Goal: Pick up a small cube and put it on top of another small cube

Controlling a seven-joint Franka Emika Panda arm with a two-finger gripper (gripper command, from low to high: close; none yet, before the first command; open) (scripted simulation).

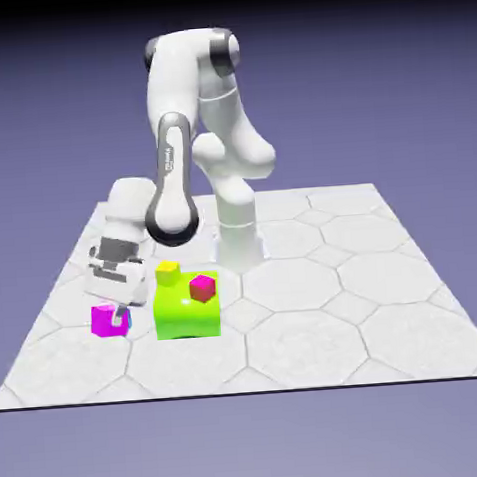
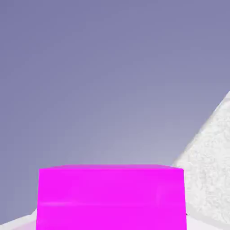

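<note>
Blue cube [image 1: 130, 316] mostly hidden, magenta cube [image 2: 111, 200] cut off

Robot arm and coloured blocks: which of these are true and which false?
1. The gripper has its jaws closed on the magenta cube. True.
2. The yellow cube lies on the bare table. False: it rests on the lime-green block.
3. The red cube is bigger than the lime-green block. False: it is much smaller.
4. In the hand view, the magenta cube shows at the bottom. True.
</note>
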